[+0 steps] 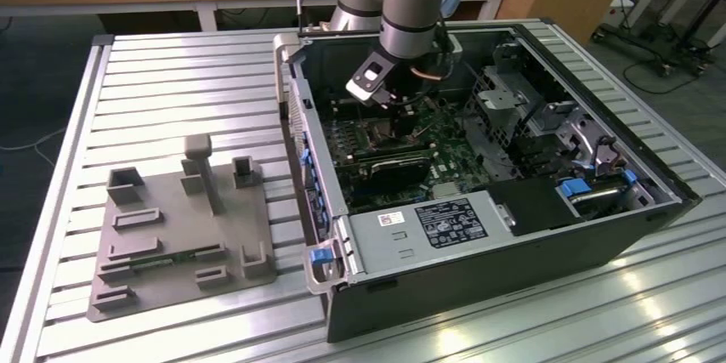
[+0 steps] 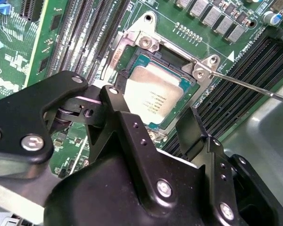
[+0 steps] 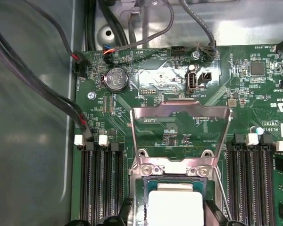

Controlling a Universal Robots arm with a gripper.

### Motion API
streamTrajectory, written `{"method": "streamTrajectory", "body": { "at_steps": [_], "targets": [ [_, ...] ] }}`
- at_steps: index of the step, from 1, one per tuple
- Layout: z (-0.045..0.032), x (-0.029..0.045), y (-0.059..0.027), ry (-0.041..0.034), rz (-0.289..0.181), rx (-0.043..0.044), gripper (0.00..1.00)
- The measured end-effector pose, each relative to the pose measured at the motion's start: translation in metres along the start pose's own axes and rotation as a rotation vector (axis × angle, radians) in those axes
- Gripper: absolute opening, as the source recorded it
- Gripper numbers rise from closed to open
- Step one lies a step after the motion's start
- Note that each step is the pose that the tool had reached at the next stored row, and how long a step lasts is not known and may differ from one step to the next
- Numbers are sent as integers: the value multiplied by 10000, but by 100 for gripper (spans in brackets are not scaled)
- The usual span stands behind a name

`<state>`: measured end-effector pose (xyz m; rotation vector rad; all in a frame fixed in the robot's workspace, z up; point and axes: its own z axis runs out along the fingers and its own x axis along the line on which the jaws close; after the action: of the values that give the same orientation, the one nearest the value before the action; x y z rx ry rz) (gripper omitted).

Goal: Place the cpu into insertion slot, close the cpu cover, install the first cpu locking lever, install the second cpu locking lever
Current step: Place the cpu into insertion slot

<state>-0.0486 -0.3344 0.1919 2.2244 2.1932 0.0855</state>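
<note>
The cpu (image 2: 153, 96) lies flat in the insertion slot (image 2: 134, 47), its silvery top facing up; in the first wrist view the cpu (image 3: 174, 205) sits just below the slot's hinge edge (image 3: 172, 169). The cpu cover (image 3: 179, 111) is swung back and away from the slot, with green board showing through its window. My gripper (image 2: 151, 110) hovers low over the chip, open, with one black finger (image 2: 115, 101) on each side. A thin metal locking lever (image 2: 245, 84) sticks out sideways, unlatched. In the exterior view the gripper (image 1: 397, 121) reaches down into the open computer case (image 1: 658, 210).
Long black memory slots (image 3: 101, 183) flank the socket on both sides. Cables (image 3: 61, 103) run along the case wall. A grey labelled power-supply box (image 1: 448, 223) fills the case's near end. A grey fixture plate (image 1: 182, 235) lies on the table at the exterior view's left.
</note>
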Motion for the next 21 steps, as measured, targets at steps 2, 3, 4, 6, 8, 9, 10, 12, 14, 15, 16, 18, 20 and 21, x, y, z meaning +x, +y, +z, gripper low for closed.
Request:
{"method": "streamTrajectory", "body": {
  "at_steps": [2, 3, 4, 6, 8, 9, 10, 12, 14, 15, 16, 18, 20, 21],
  "targets": [
    [7, 5, -1, 8, 1, 1, 67],
    [10, 9, -1, 12, 2, 1, 67],
    [13, 13, -1, 16, 2, 1, 67],
    [13, 24, -2, 11, 3, 3, 67],
    [14, 28, -1, 15, 13, 2, 67],
    [14, 28, -1, 15, 25, 1, 67],
    [15, 29, -1, 16, 28, 0, 67],
    [15, 29, -1, 18, 31, -1, 67],
    [13, 28, -1, 20, 32, -2, 67],
    [8, 28, -1, 18, 32, 0, 67],
    [0, 28, 0, 19, 31, 1, 67],
    [-19, 29, 3, 20, 31, 8, 67],
    [-23, 28, 4, 23, 32, 11, 67],
    [-23, 24, 5, 30, 31, 12, 67]
  ]
}}
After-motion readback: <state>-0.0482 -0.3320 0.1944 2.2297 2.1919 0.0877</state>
